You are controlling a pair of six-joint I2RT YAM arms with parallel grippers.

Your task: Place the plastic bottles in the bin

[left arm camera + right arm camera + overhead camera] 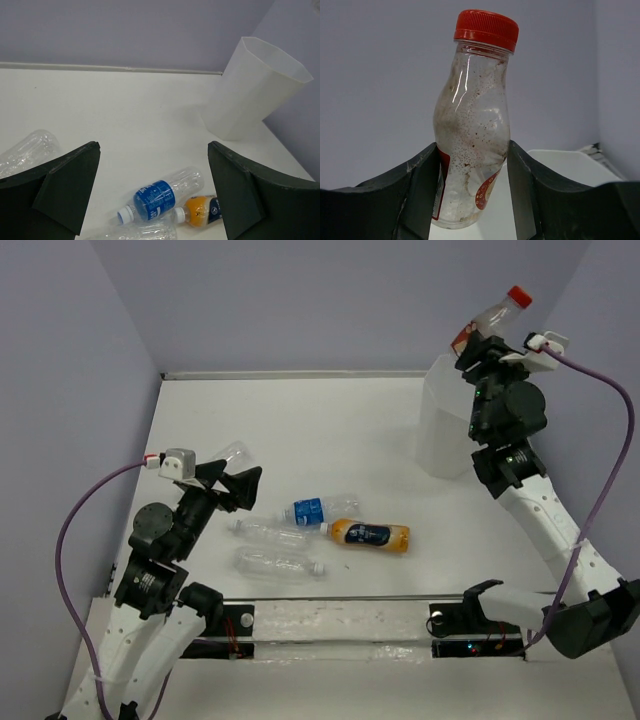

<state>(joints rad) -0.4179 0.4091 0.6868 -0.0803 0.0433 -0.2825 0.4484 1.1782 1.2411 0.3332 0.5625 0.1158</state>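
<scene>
My right gripper [480,340] is shut on the red-capped bottle [492,318] and holds it above the white bin [440,430] at the back right. In the right wrist view the red-capped bottle [472,130] stands between my fingers, cap up. My left gripper [240,487] is open and empty at the left, beside a clear bottle [232,455]. The blue-labelled bottle [322,509], the orange bottle [372,534] and two clear bottles [268,531] [278,564] lie mid-table. The left wrist view shows the blue-labelled bottle [161,197], the orange bottle [200,210] and the bin [252,90].
Purple cables run from both wrists. The table's back edge meets a lilac wall. A white rail with a black fixture [470,605] lies along the near edge.
</scene>
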